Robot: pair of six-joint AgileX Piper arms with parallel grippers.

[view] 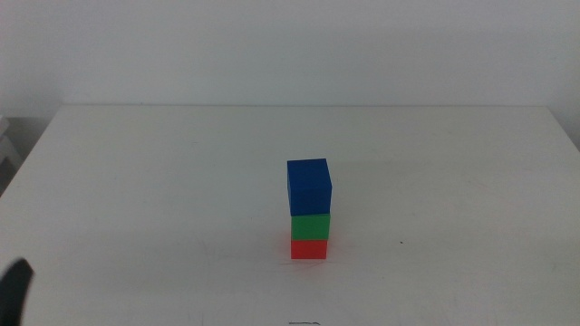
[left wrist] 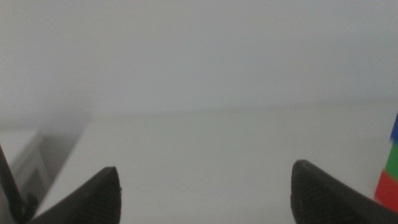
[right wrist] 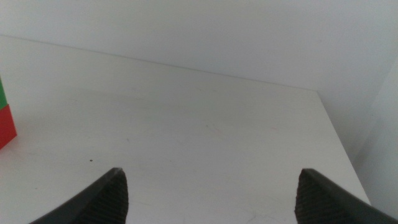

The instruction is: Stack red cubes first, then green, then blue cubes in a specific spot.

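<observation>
The red cube (view: 309, 248) sits on the white worktop (view: 136, 181) a little below and right of the middle view's centre. The green cube (view: 310, 225) rests directly on it, and the blue cube (view: 308, 186) tops the pile. All three touch face to face and the column stands upright; the blue cube looks larger because its top face shows too, and it seems turned very slightly against the two below. The order asked for, red then green then blue, is already in place, so the stacking looks finished and the step in hand is simply standing clear.

The left gripper (left wrist: 205, 193) is released, its jaws spread wide with nothing between them. Its wrist view catches the stack at the right edge of the frame, so it waits to one side, well apart from the cubes. In the middle view only a dark tip shows at the lower left corner, which is probably this gripper.

The right gripper (right wrist: 211, 196) is likewise released and empty, with the red and green faces at the left edge of its frame. It is out of the middle view.

Any next move calls for little: keep both arms away so nothing nudges the column.

No container is visible anywhere; the cubes rest on bare worktop.
</observation>
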